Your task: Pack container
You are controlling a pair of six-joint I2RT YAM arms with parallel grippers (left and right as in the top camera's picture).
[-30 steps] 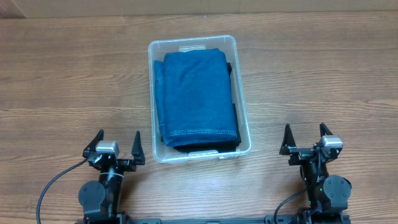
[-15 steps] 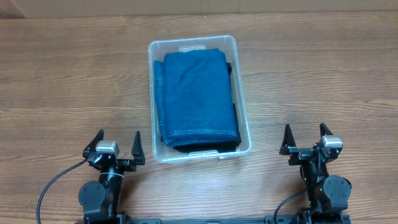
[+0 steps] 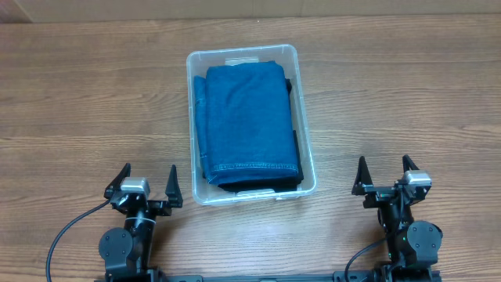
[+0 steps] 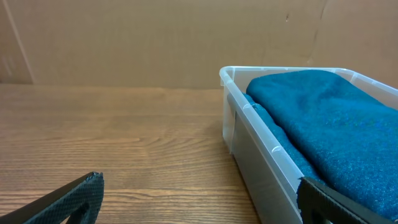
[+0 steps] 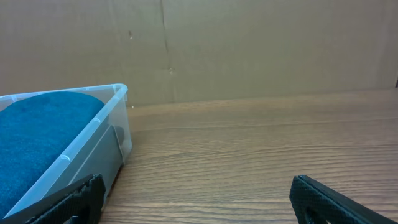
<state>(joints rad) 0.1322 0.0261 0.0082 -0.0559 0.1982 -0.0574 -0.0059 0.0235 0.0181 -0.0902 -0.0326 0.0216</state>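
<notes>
Two layers of cloth fill the container: a folded blue cloth lies on top. Under it is a black cloth, which shows only as a dark strip along the right side and the near end (what sort of garment either one is, I cannot tell). The blue cloth covers nearly the whole inside, and its stitched hem lies toward me. The container stands on the wooden table with its long side running away from me, between my two arms and a little ahead of them.

My left claw sits near the container's near left corner, fingers spread wide with nothing between them. From that wrist I see the clear wall at the right, with blue cloth heaped up to the rim. My right claw is well apart from the container on its right side, likewise wide and empty. Its wrist view catches one corner of the container at the left.

Against the frames from a second and half a second ago, nothing differs: cloths, container and both claws lie just where they were.
</notes>
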